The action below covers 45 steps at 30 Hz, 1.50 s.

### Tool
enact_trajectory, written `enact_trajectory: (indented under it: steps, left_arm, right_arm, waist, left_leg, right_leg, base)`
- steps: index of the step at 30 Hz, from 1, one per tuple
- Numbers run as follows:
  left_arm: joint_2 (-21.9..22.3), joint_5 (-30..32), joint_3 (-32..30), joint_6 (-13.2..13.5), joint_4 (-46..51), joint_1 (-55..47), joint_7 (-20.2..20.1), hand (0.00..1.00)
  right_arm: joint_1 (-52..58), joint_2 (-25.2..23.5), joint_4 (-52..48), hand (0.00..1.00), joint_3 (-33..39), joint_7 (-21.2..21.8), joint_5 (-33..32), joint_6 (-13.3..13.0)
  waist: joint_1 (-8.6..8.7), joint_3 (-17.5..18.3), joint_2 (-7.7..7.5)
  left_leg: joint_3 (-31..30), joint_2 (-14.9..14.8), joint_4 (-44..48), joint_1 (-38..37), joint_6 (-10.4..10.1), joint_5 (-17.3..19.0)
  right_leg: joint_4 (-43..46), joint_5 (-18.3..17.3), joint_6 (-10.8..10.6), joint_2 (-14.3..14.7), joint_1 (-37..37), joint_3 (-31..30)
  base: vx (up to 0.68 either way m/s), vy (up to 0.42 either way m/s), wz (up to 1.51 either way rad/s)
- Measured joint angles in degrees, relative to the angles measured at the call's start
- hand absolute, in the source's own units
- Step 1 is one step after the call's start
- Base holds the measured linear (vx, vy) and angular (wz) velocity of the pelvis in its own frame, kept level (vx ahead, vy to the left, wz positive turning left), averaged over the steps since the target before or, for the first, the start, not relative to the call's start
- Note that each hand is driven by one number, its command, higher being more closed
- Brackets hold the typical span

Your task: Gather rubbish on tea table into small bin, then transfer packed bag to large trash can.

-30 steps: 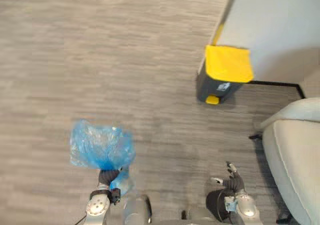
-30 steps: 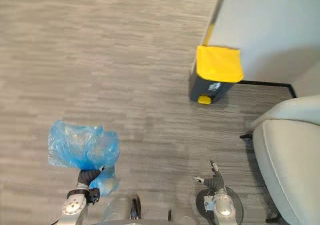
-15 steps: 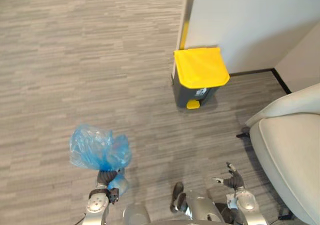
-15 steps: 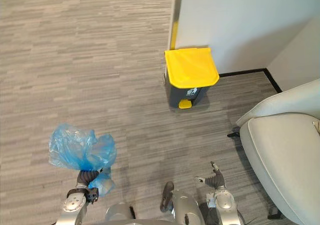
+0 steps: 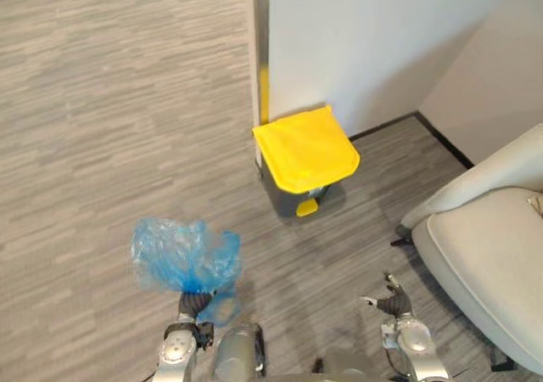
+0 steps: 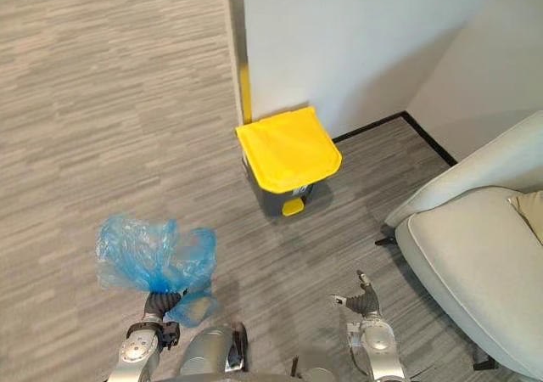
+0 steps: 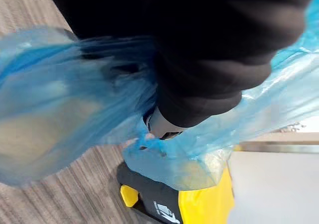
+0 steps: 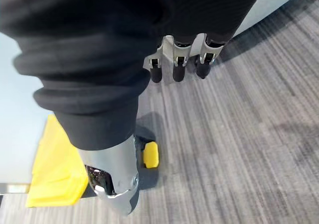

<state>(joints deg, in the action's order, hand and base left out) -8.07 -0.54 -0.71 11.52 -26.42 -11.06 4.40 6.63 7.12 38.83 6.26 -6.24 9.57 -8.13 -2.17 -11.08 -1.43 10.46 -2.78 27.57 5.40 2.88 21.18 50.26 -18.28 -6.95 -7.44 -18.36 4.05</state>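
A packed blue plastic bag (image 5: 182, 257) hangs off the floor at the lower left, its neck gathered in my left hand (image 5: 194, 302), which is shut on it. The left wrist view has the blue bag (image 7: 65, 109) bunched around that hand. Ahead, against the white wall corner, stands a dark grey pedal trash can with a closed yellow lid (image 5: 305, 150) and a yellow pedal (image 5: 306, 207). My right hand (image 5: 391, 301) hovers low at the right, fingers (image 8: 173, 69) relaxed and holding nothing; the yellow-lidded can (image 8: 55, 169) lies past it.
A light grey armchair (image 5: 488, 255) takes up the right side, close to my right arm. A white wall (image 5: 365, 42) with a dark skirting runs behind the can. Grey striped carpet (image 5: 110, 119) stretches to the left and in front.
The camera has turned, so the can now sits nearer the middle and lower in view. The bag stays in my left hand; my right hand is unchanged.
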Motion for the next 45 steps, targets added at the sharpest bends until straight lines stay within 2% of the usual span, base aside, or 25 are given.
enact_trajectory:
  steps: [2, 3, 4, 5, 6, 7, 8, 9, 10, 11, 12, 14, 16, 17, 18, 21, 26, 33, 37, 40, 41, 42, 43, 44, 45]
  left_arm:
    - [0.0, -0.21, -0.09, -0.02, 0.12, 1.18, 0.58, 1.0]
    - [0.01, -0.58, -0.21, -0.01, 0.07, 1.56, 0.79, 1.0]
    - [-0.01, -1.11, -1.05, 0.01, -0.2, 1.58, 0.91, 1.0]
    - [-0.02, -1.12, -1.23, 0.01, -0.57, 1.53, 0.95, 1.0]
    - [0.78, -1.11, -1.25, -0.02, -2.23, 1.73, 1.04, 1.0]
    - [1.08, -1.1, -1.33, -0.03, -2.86, 1.71, 1.04, 1.0]
    - [1.38, -1.1, -1.42, -0.04, -3.31, 1.56, 1.05, 1.0]
    - [1.67, -1.11, -1.49, -0.04, -3.3, 1.53, 1.06, 1.0]
    - [2.71, -1.12, -2.01, -0.04, -3.18, 2.13, 1.06, 1.0]
    - [3.7, -1.2, -2.4, 0.03, -2.64, 1.93, 1.07, 1.0]
    - [3.88, -1.19, -2.15, 0.14, -2.5, 1.96, 1.01, 1.0]
    - [4.38, -1.26, -2.13, 0.12, -2.15, 2.44, 1.0, 1.0]
    - [4.79, -1.35, -2.03, 0.2, -1.17, 2.76, 0.95, 1.0]
    - [5.09, -1.61, -1.94, 0.2, -1.27, 3.27, 0.96, 1.0]
    - [4.9, -1.65, -1.82, 0.19, -1.97, 3.61, 0.96, 1.0]
    - [4.12, -1.6, -1.2, 0.15, -2.52, 4.57, 0.92, 1.0]
    - [2.13, -1.07, -1.17, 0.11, -3.08, 2.96, 0.7, 1.0]
    - [1.97, -1.08, -1.11, 0.03, -3.69, 2.34, 0.71, 1.0]
    - [1.73, -1.08, -1.15, 0.02, -3.58, 1.22, 0.71, 1.0]
    - [1.72, -1.07, -0.84, -0.07, -3.42, 0.31, 0.57, 1.0]
    - [1.68, -1.06, -0.57, -0.08, -3.34, 0.13, 0.57, 1.0]
    - [1.37, -1.07, -0.33, -0.08, -2.65, 0.3, 0.6, 1.0]
    - [0.92, -1.07, -0.18, -0.07, -2.35, 0.48, 0.62, 1.0]
    - [-0.07, -1.07, -0.02, -0.07, -2.23, 1.37, 0.7, 1.0]
    - [-1.25, -1.07, -0.03, 0.02, -1.82, 2.63, 0.81, 1.0]
  right_arm:
    - [-0.13, 0.25, -1.36, 0.0, 0.05, -0.01, -0.01, -0.03]
    - [-0.57, 0.56, -1.15, 0.0, 0.05, 0.0, -0.01, 0.0]
    - [-1.19, 1.0, -0.47, 0.0, 0.11, -0.02, -0.02, 0.01]
    - [-1.12, 1.41, 0.16, 0.0, 0.11, -0.03, -0.01, -0.01]
    - [-1.34, 2.56, 1.72, 0.0, 0.18, -0.07, 0.0, 0.3]
    - [-2.35, 3.15, 2.58, 0.0, 0.45, -0.06, -0.01, 0.79]
    - [-3.0, 3.44, 2.42, 0.0, 1.15, -0.09, -0.01, 1.03]
    - [-3.03, 3.55, 2.26, 0.0, 1.28, -0.1, -0.02, 1.05]
    - [-2.02, 3.62, 1.01, 0.0, 1.17, -0.14, -0.08, 1.08]
    - [-1.06, 3.36, -0.43, 0.0, 1.06, -0.21, -0.3, 1.02]
    - [-1.07, 2.85, -1.04, 0.0, 1.2, -0.54, -0.81, 1.0]
    - [-1.1, 2.67, -1.6, 0.0, 1.32, -1.11, -1.38, 0.6]
    - [-1.11, 2.28, -1.94, 0.0, 2.86, -1.34, -2.7, 0.56]
    - [-0.63, 2.32, -1.95, 0.0, 3.84, -1.31, -3.16, 0.6]
    - [-0.08, 1.91, -1.22, 0.0, 5.09, -1.36, -3.67, 0.79]
    - [1.57, 0.53, -0.97, 0.0, 6.52, -1.31, -4.63, 0.97]
    - [1.42, -0.02, -0.06, 0.0, 6.98, -1.19, -4.83, 0.72]
    - [1.17, 0.07, 4.18, 0.0, 7.16, -1.22, -4.81, 0.85]
    - [-1.04, 0.17, 5.37, 0.0, 6.05, -1.26, -4.78, 1.14]
    - [-2.42, 0.07, 5.0, 0.0, 4.36, -1.27, -4.76, 1.54]
    - [-2.7, 0.04, 4.77, 0.0, 4.39, -1.28, -4.76, 1.69]
    - [-2.85, -0.12, 4.74, 0.0, 4.4, -1.27, -4.75, 1.82]
    - [-2.99, -0.35, 4.73, 0.0, 4.4, -1.27, -4.71, 1.86]
    - [-3.61, -1.01, 4.73, 0.0, 4.4, -1.28, -4.63, 1.89]
    - [-3.97, -1.15, 4.15, 0.0, 4.41, -1.31, -4.63, 1.7]
  waist:
    - [0.41, -0.2, 0.33]
    - [0.9, -0.34, 0.58]
    - [1.42, -0.54, 0.91]
    - [1.47, -0.52, 1.1]
    - [1.2, -0.24, 2.58]
    - [0.97, 0.19, 3.43]
    - [1.06, 0.17, 3.39]
    - [1.31, 0.17, 3.47]
    - [1.31, 0.09, 3.39]
    - [0.75, -0.14, 3.01]
    - [-0.09, -0.1, 3.07]
    - [-0.38, 0.02, 2.3]
    - [-0.33, 0.42, 2.94]
    - [-0.21, 1.09, 4.06]
    - [-0.11, 1.68, 4.79]
    - [-0.1, 1.97, 2.0]
    - [-0.12, 2.16, 1.72]
    - [0.22, 2.21, 1.81]
    - [-0.14, 2.2, 1.77]
    - [-0.15, 1.97, 1.66]
    - [-0.11, 1.63, 1.31]
    - [-0.22, 0.29, 1.07]
    - [-0.44, 0.02, 0.42]
    - [-0.45, -0.56, -0.39]
    - [-0.08, -1.34, -1.97]
  left_leg:
    - [-2.61, -0.26, -1.65, -2.54, -0.56, 0.98]
    - [-3.67, -0.83, -2.27, -3.67, -1.12, 1.26]
    - [-5.36, -1.53, -3.14, -5.61, -2.35, 1.82]
    - [-6.11, -1.94, -3.39, -6.77, -3.3, 2.14]
    - [-8.01, -3.41, -3.19, -8.28, -4.45, 2.7]
    - [-9.03, -4.79, -2.87, -8.04, -6.29, 1.59]
    - [-9.51, -4.89, -2.17, -8.01, -8.33, -1.4]
    - [-9.52, -4.56, -0.61, -7.66, -8.23, -3.18]
    - [-9.38, -4.79, 8.24, -4.29, -7.23, -8.49]
    - [-8.41, -6.85, 19.5, 0.76, -6.79, -12.68]
    - [-5.45, -8.88, 24.65, 3.97, -6.58, -10.12]
    - [-2.74, -9.65, 22.98, 7.21, -6.24, -7.95]
    - [0.45, -10.47, 14.51, 10.17, -6.03, -7.83]
    - [2.38, -10.51, 3.63, 10.06, -6.83, -12.71]
    - [3.65, -10.55, -1.23, 8.6, -5.95, -12.09]
    - [4.65, -7.64, -6.79, 5.67, -5.46, -12.25]
    - [7.1, -6.87, -9.28, 3.04, -5.45, -12.25]
    - [7.36, -7.37, -9.67, 2.68, -5.98, -12.58]
    - [8.26, -8.59, -7.33, 4.62, -5.61, -11.86]
    - [7.34, -10.34, -0.39, 6.85, -5.42, -7.37]
    - [6.46, -9.95, 0.03, 6.49, -5.14, -5.9]
    - [5.24, -8.41, -1.11, 5.4, -4.71, -5.52]
    - [5.17, -8.13, -1.57, 5.13, -4.58, -5.5]
    - [4.76, -7.98, -2.0, 5.25, -4.53, -5.5]
    - [3.78, -6.98, 3.74, 7.37, -2.68, -4.27]
  right_leg:
    - [-8.77, 0.02, 1.27, 0.69, -4.98, 0.91]
    - [-14.49, 1.49, 1.86, 1.36, -5.85, 0.28]
    - [-22.22, 6.63, 2.59, 2.58, -6.31, -1.01]
    - [-24.57, 11.71, 3.0, 3.17, -5.89, -1.09]
    - [-25.42, 16.7, 3.95, 4.22, -4.23, -0.82]
    - [-24.46, 15.74, 5.06, 4.83, -4.26, -0.07]
    - [-22.62, 13.65, 6.06, 4.42, -3.89, 0.9]
    - [-22.35, 13.33, 6.5, 4.34, -3.14, 1.42]
    - [-23.83, 12.58, 6.78, 4.22, 0.17, 2.55]
    - [-27.31, 12.27, 7.16, 4.25, 4.6, 2.63]
    - [-30.45, 12.26, 7.19, 4.6, 8.53, 2.7]
    - [-33.62, 12.26, 7.19, 4.29, 11.36, 2.64]
    - [-36.01, 12.18, 6.96, 4.31, 13.18, 3.24]
    - [-36.59, 11.69, 5.92, 5.18, 13.61, 3.58]
    - [-36.95, 10.68, 4.41, 5.75, 14.31, 3.42]
    - [-37.59, 10.85, 4.04, 3.64, 14.34, 2.07]
    - [-38.68, 11.07, 3.4, 3.15, 14.85, -0.83]
    - [-39.48, 11.3, 3.17, 3.8, 14.85, -1.64]
    - [-39.82, 13.06, 2.85, 4.64, 13.12, -3.47]
    - [-33.87, 10.89, 1.73, 5.15, 10.96, -4.05]
    - [-31.86, 10.11, 1.18, 4.32, 10.85, -3.16]
    - [-26.23, 9.65, 0.78, 3.09, 8.21, -1.67]
    - [-23.37, 9.24, 1.01, 2.75, 6.35, -1.0]
    - [-25.21, 8.17, 2.15, 2.96, 4.64, 0.3]
    - [-29.27, 9.24, 2.03, 2.38, 4.07, 1.56]
  base:
    - [0.51, -0.118, 0.52]
    - [0.45, -0.159, 0.79]
    - [0.37, -0.152, 0.64]
    - [0.61, -0.233, 0.58]
    - [0.52, -0.187, 0.31]
    - [0.61, -0.238, 0.38]
    - [0.37, -0.178, 0.3]
    - [0.45, -0.241, 0.47]
    - [0.42, -0.222, 0.34]
    - [0.53, -0.224, 0.18]
    - [0.41, -0.15, -0.07]
    - [0.26, -0.058, -0.17]
    - [0.2, 0.047, -0.15]
    - [0.2, 0.136, -0.16]
    - [0.21, 0.131, -0.04]
    - [0.17, 0.115, 0.05]
    - [0.06, 0.036, -0.22]
    - [-0.02, -0.023, -0.1]
    - [-0.1, 0.016, -0.25]
    - [-0.14, 0.078, -0.13]
    - [-0.11, 0.079, 0.15]
    - [-0.15, 0.098, 0.12]
    - [-0.16, 0.088, 0.13]
    - [-0.12, 0.065, 0.27]
    - [-0.06, 0.022, 0.48]
